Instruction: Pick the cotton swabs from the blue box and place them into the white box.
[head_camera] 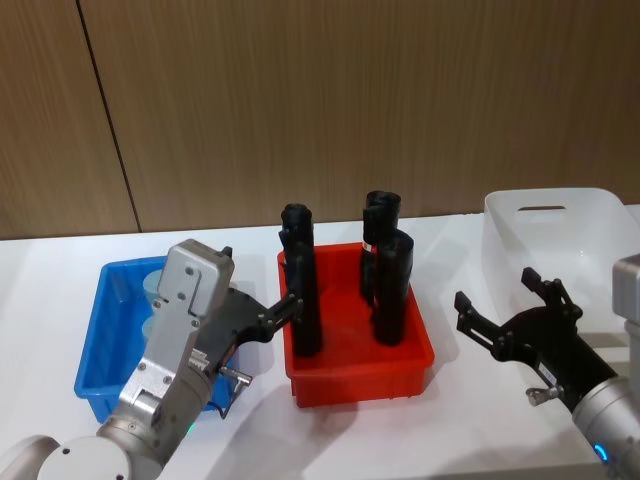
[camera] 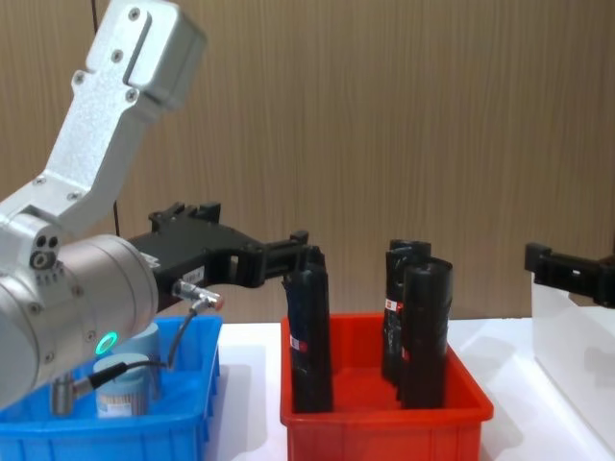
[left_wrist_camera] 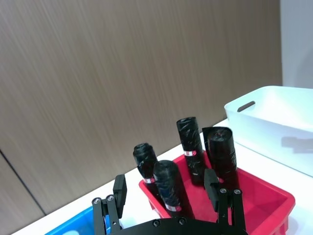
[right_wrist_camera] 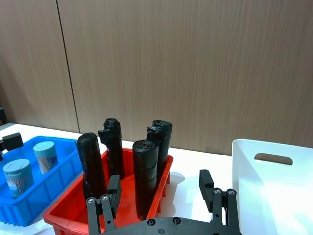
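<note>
Two cotton swabs jars (right_wrist_camera: 45,156) with pale blue lids stand in the blue box (right_wrist_camera: 58,182); one jar (camera: 125,394) shows behind my left arm in the chest view. The blue box (head_camera: 105,335) sits at the table's left. My left gripper (head_camera: 262,285) hovers open and empty above the box's right side, its fingertips (camera: 303,248) close to the nearest black roll. The white box (head_camera: 560,230) stands at the far right. In front of it, between it and the red bin, my right gripper (head_camera: 497,290) is held open and empty.
A red bin (head_camera: 360,375) with several tall black wrapped rolls (head_camera: 300,290) stands in the middle, between the blue box and the white box. A wooden wall runs behind the white table. Bare tabletop lies in front of the bins.
</note>
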Available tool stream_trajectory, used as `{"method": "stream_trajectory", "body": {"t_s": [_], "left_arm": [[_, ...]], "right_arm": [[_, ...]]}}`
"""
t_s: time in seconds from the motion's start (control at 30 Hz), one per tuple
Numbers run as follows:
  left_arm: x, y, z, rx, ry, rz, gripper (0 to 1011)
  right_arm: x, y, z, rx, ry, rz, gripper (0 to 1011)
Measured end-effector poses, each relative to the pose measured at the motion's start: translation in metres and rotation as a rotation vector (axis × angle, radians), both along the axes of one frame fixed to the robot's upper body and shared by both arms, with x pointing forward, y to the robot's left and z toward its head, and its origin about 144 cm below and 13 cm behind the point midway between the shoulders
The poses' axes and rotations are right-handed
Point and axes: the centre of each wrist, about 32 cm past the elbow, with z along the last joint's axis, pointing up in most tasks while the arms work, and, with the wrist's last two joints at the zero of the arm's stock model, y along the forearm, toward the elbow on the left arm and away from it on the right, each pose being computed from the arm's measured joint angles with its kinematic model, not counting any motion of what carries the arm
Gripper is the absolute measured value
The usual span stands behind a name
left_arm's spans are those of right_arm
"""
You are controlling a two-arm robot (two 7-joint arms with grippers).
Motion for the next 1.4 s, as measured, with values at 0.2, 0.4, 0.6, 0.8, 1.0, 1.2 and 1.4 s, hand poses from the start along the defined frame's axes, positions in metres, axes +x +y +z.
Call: {"method": "stream_trajectory", "body": {"t_s": [0.2, 0.4, 0.6, 0.8, 1.0, 1.2, 1.4], "left_arm": [[0.002, -0.004, 0.002, -0.005, 0.039, 0.042, 1004], [0.005, -0.005, 0.002, -0.018, 0.086, 0.092, 1004], [0.008, -0.004, 0.002, -0.036, 0.121, 0.138, 1004], [0.012, 0.000, 0.000, -0.066, 0.154, 0.176, 1004], [0.015, 0.005, -0.001, -0.089, 0.182, 0.204, 1004], [0.018, 0.012, -0.005, -0.123, 0.222, 0.244, 1004], [0.018, 0.017, -0.009, -0.148, 0.253, 0.273, 1004]], "right_arm": [[0.000, 0.000, 0.000, 0.000, 0.000, 0.000, 1002], [0.000, 0.000, 0.000, 0.000, 0.000, 0.000, 1002], [0.000, 0.000, 0.000, 0.000, 0.000, 0.000, 1002], [0.000, 0.000, 0.000, 0.000, 0.000, 0.000, 1002], [0.000, 0.000, 0.000, 0.000, 0.000, 0.000, 1002], [0.000, 0.000, 0.000, 0.000, 0.000, 0.000, 1002], [0.000, 0.000, 0.000, 0.000, 0.000, 0.000, 1002]]}}
